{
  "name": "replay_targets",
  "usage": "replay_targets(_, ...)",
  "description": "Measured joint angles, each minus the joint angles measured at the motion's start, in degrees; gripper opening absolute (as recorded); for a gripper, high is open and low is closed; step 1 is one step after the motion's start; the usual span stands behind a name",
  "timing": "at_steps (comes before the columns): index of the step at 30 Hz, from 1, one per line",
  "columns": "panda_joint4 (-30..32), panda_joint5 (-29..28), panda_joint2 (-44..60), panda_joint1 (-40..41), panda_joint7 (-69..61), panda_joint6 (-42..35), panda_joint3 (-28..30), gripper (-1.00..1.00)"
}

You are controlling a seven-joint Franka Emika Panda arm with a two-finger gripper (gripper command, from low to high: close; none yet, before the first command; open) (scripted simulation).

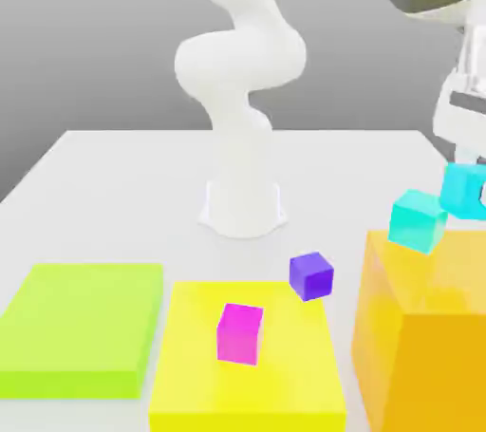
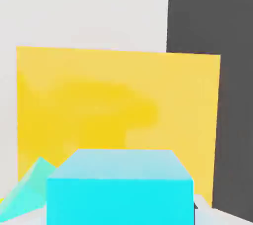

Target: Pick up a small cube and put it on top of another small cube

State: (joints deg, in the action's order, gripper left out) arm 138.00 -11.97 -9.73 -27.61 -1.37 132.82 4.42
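Observation:
The small cube (image 1: 463,191), plain cyan-blue, hangs under my gripper (image 1: 465,172), which is shut on it at the exterior view's right edge. It sits just right of and slightly higher than a greener turquoise cube (image 1: 418,221), which rests on the far-left corner of a tall orange block (image 1: 427,326). In the hand view the small cube (image 2: 121,187) sits close in front, over the orange block's top (image 2: 118,105). A corner of the turquoise cube (image 2: 27,189) shows beside it.
A purple cube (image 1: 311,275) lies on the far-right corner of a flat yellow pad, left of the orange block. A magenta cube (image 1: 239,332) stands on the same pad (image 1: 285,383). A lime-green pad (image 1: 81,326) lies further left. The arm's base (image 1: 243,202) stands at the table's middle.

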Motion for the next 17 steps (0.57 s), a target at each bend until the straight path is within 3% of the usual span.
replay_targets(8, 8.71, 6.2, -1.06, 10.35, 17.79, 4.04, 8.32, -1.0)
replay_targets(13, 12.0, 10.89, 6.91, 12.6, 20.91, 14.41, 10.85, -1.0)
replay_targets(14, 12.29, 11.35, 8.06, 12.62, 20.69, 15.8, 10.93, 1.0)
replay_targets(17, 12.29, 11.35, 8.06, 12.62, 20.69, 15.8, 10.94, 1.0)
